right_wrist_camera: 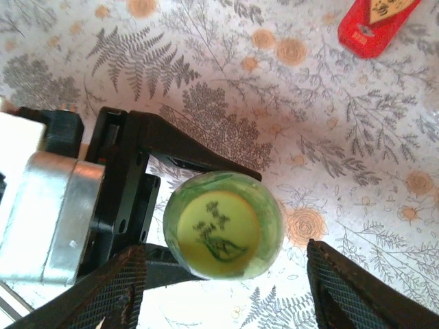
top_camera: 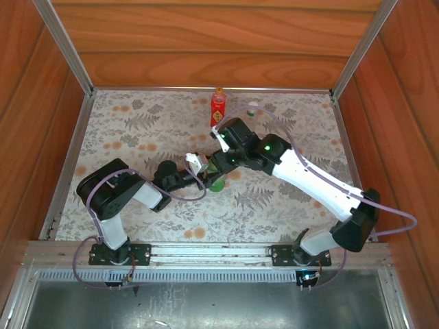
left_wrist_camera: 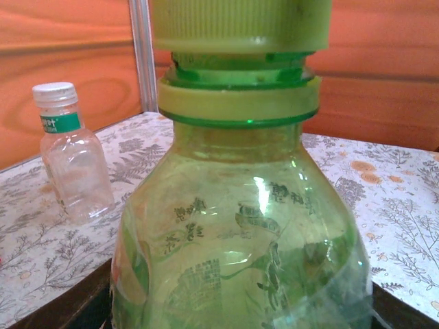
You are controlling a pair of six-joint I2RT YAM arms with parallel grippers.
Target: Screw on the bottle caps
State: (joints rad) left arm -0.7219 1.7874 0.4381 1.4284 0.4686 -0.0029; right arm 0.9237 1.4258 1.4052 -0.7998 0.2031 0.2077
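From my console, I see the left arm (top_camera: 113, 195) folded at its elbow near the worktop's (top_camera: 137, 137) left edge, its forearm lying low and running right toward the middle. There the left gripper (top_camera: 208, 181) pinches the green bottle (top_camera: 217, 184) by its body, one black finger on each side, and the bottle stands upright.

The right arm (top_camera: 309, 178) stretches from the near right corner diagonally to the same spot, wrist turned down. In its wrist view I look straight down on the green cap (right_wrist_camera: 218, 233). The right gripper (right_wrist_camera: 225, 248) has its fingers (right_wrist_camera: 116, 291) spread wide to either side of the cap, touching neither it nor the bottle.

In the left wrist view the green cap sits on the neck, with a band of thread showing between it and the collar ring.

The red bottle (top_camera: 218, 108) stands upright near the far edge, about midway along it. The clear bottle (left_wrist_camera: 75, 171) stands just to its right with the white cap (left_wrist_camera: 53, 92) on. Both are well apart from the grippers.
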